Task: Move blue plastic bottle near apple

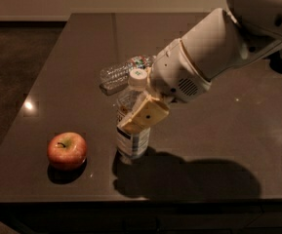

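The tan finger (144,115) that I can see lies slantwise across the front of the blue plastic bottle (132,143), pressed against its clear upper body just above the label; the other finger is hidden behind the bottle. The gripper (133,117) is closed around the bottle at mid-height and has it firmly in its grasp

The bottle stands nearly upright, its white cap (137,77) leaning a little to the right of its base. The blue-and-white label shows below the finger. I can't tell whether the base rests on the dark table (82,48) or hangs just above it. The bottle sits toward the front of the table, near the apple (67,150) but not touching it; a strip of bare tabletop lies between them, with the apple to the left and slightly nearer the front edge. The apple is red with a paler patch around its stem, and it sits upright

Behind the gripper, a smaller clear bottle (121,72) lies on its side, its label end partly hidden by the wrist. The white arm (213,48) reaches in from the upper right, thick and rounded, and casts a broad shadow (194,177) over the table's front right part
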`<state>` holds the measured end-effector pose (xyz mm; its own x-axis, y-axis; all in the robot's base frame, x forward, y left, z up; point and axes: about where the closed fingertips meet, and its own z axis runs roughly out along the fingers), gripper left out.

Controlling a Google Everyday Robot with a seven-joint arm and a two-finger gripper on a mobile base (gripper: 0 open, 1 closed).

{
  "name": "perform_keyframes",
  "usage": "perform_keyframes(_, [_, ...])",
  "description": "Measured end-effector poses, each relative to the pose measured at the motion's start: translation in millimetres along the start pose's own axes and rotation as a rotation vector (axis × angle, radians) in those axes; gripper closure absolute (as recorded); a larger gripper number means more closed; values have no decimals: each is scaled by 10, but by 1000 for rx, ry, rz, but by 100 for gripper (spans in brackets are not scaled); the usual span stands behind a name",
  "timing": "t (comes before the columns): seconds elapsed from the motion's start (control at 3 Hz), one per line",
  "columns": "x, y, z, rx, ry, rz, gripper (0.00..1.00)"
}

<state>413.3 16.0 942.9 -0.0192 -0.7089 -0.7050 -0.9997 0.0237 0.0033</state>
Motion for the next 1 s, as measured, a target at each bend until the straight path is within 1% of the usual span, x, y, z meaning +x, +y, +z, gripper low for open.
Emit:
perform_keyframes(0.33, [-66, 69, 88, -12, 4, -24, 100])
perform_keyframes(0.67, [-85, 99, 155, -11, 10, -33, 84])
perform_keyframes(1.0, [-103, 119, 213, -22, 0, -32, 54])
